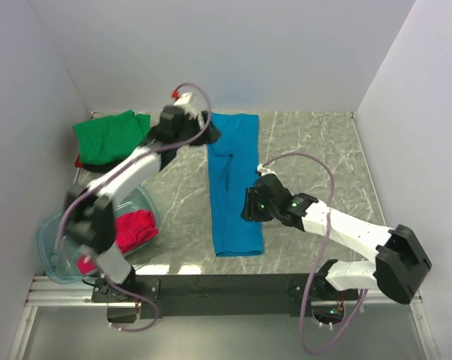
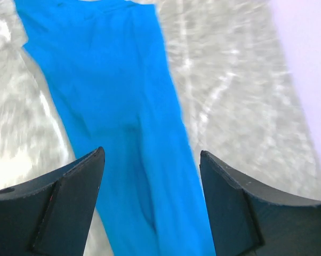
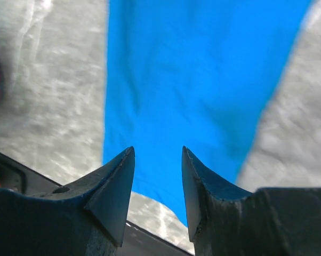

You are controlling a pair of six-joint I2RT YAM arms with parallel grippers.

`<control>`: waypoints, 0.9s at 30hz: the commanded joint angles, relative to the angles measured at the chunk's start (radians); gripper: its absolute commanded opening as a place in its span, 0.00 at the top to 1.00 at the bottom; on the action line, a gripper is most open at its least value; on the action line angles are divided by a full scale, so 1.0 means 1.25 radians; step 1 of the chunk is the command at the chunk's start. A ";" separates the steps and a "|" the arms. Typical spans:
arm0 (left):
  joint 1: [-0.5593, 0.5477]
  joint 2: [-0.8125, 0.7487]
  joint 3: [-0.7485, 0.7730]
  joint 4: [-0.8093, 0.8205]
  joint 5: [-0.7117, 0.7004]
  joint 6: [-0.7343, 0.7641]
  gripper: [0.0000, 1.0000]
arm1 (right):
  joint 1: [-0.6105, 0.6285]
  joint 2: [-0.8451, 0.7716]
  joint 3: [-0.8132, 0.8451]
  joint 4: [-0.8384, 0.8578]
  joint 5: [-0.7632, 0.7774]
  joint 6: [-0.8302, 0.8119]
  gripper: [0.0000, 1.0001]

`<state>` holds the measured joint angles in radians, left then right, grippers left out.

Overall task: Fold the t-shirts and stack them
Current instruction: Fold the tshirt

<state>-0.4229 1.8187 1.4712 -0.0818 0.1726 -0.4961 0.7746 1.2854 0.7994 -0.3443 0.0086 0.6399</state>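
The bright blue t-shirt [image 1: 233,184] lies folded into a long narrow strip down the middle of the marble table. It also fills the left wrist view [image 2: 118,117] and the right wrist view [image 3: 198,85]. My left gripper [image 1: 209,129] hovers open at the strip's far left corner, nothing between its fingers. My right gripper [image 1: 246,205] hovers open over the strip's right edge, near its front half, empty. A green t-shirt [image 1: 109,135] lies folded at the far left on a red one [image 1: 79,160]. A magenta-red t-shirt [image 1: 134,228] sits in the bin.
A clear plastic bin [image 1: 55,247] stands at the near left beside the left arm's base. White walls close the table on the left, back and right. The black front rail [image 1: 218,285] runs along the near edge.
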 commanded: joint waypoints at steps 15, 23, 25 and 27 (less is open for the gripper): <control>-0.340 -0.702 -0.820 -0.036 -0.136 -0.359 0.22 | 0.011 -0.234 -0.218 -0.147 0.030 0.111 0.50; -0.377 -0.737 -0.860 -0.041 -0.163 -0.418 0.22 | 0.054 -0.247 -0.233 -0.136 0.025 0.143 0.46; -0.391 -0.702 -0.858 -0.039 -0.172 -0.423 0.22 | 0.060 -0.244 -0.227 -0.133 0.029 0.146 0.45; -0.414 -0.665 -0.851 -0.049 -0.187 -0.428 0.22 | 0.070 -0.236 -0.220 -0.130 0.031 0.148 0.45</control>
<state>-0.9100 0.9436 0.4057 -0.1528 -0.0212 -0.9947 0.8436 0.9932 0.4988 -0.5247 0.0338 0.8021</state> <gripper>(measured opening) 0.779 0.548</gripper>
